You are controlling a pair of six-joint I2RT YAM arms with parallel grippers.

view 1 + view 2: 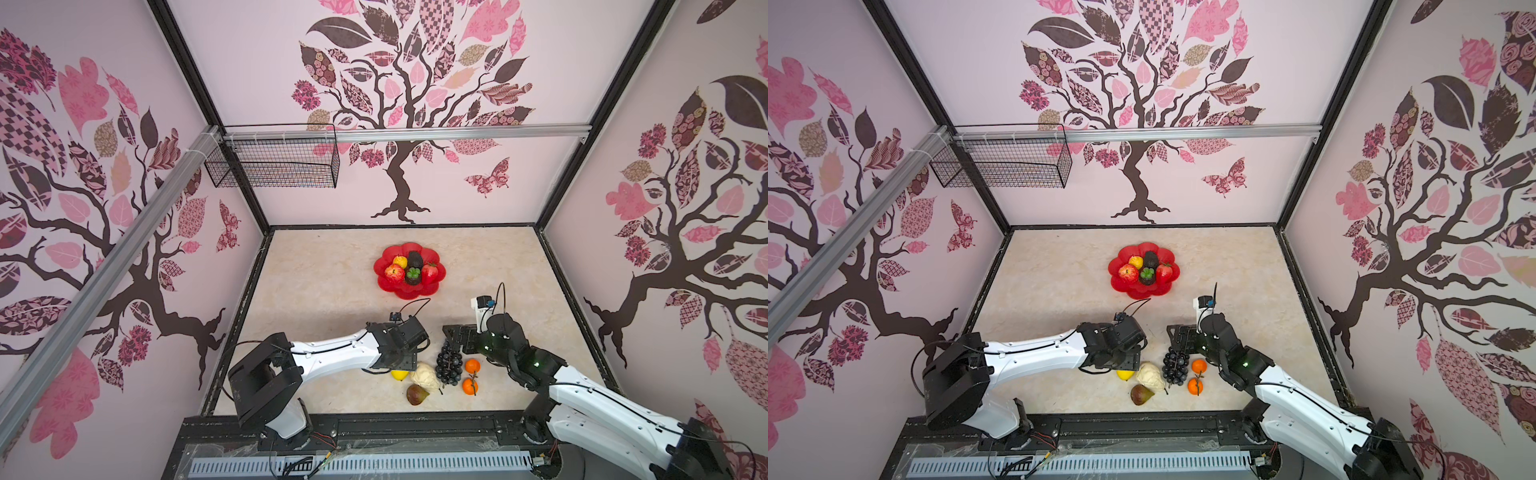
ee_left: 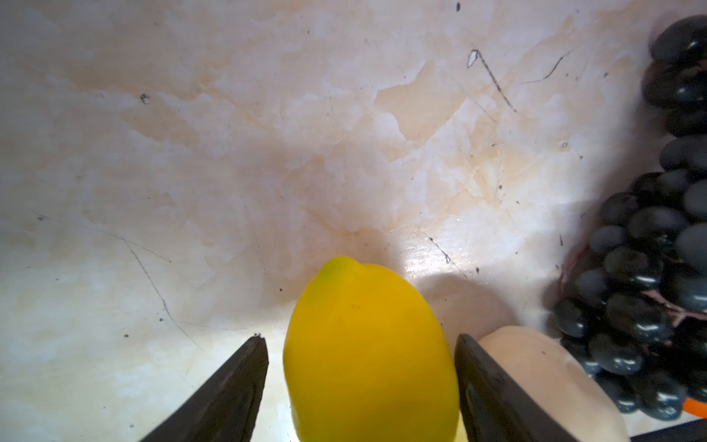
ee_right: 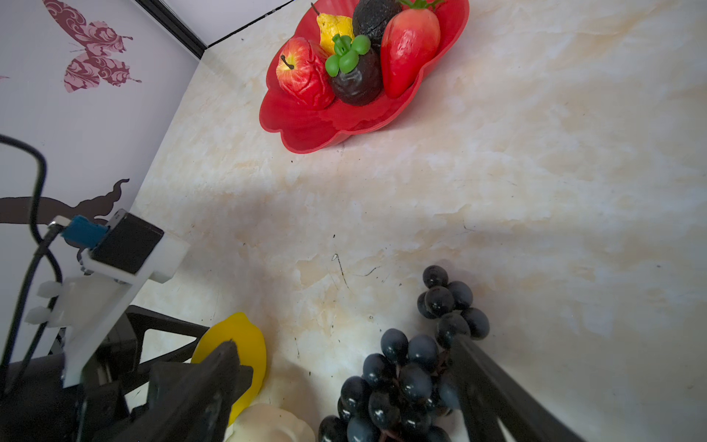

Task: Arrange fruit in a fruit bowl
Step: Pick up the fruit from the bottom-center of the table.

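Observation:
The red fruit bowl sits mid-table and holds an apple, a pear, an avocado, a strawberry and a dark green-capped fruit. Near the front edge lie the lemon, a cream knobbly piece, the grape bunch, two oranges and a fig. My left gripper straddles the lemon, open, with a gap showing on one side. My right gripper is open wide over the grapes, with both fingers clear of the bunch.
The loose fruit is packed close together between the two arms. A black wire basket hangs on the back rail at the left. Patterned walls close in the table on three sides, and a black frame edge runs along the front.

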